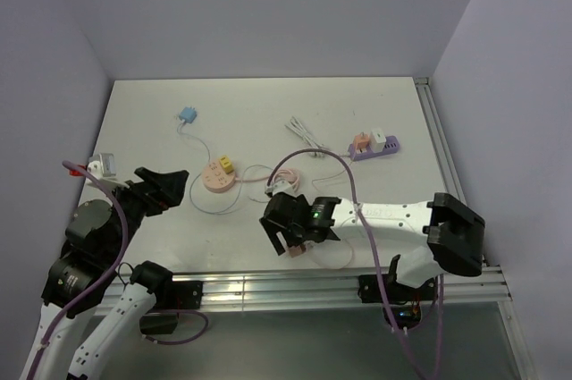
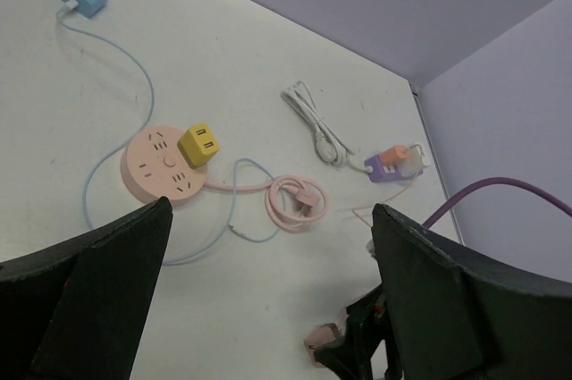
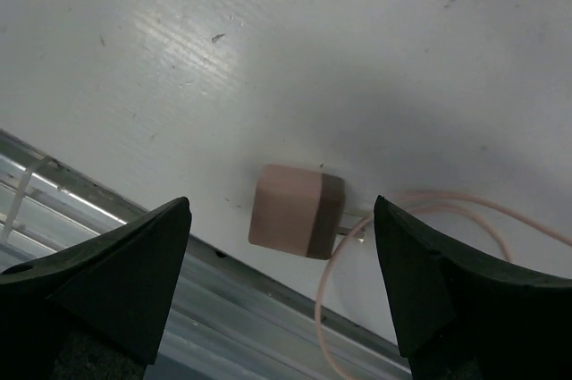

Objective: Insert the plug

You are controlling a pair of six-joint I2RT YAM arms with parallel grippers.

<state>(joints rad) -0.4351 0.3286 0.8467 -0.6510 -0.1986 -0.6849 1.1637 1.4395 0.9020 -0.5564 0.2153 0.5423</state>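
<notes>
Tabletop [image 1: 268, 103] beneath right hand [image 3: 281, 210] (spread wide)

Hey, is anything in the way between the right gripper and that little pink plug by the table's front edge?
Nothing visible does. The small pink cube-shaped plug lies on the bare white table, directly between the right gripper's open fingers. Only its own thin pink cable trails off close to one finger.

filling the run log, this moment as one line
right hand open above pink plug | plug on table, not gripped | left hand open, empty
</notes>
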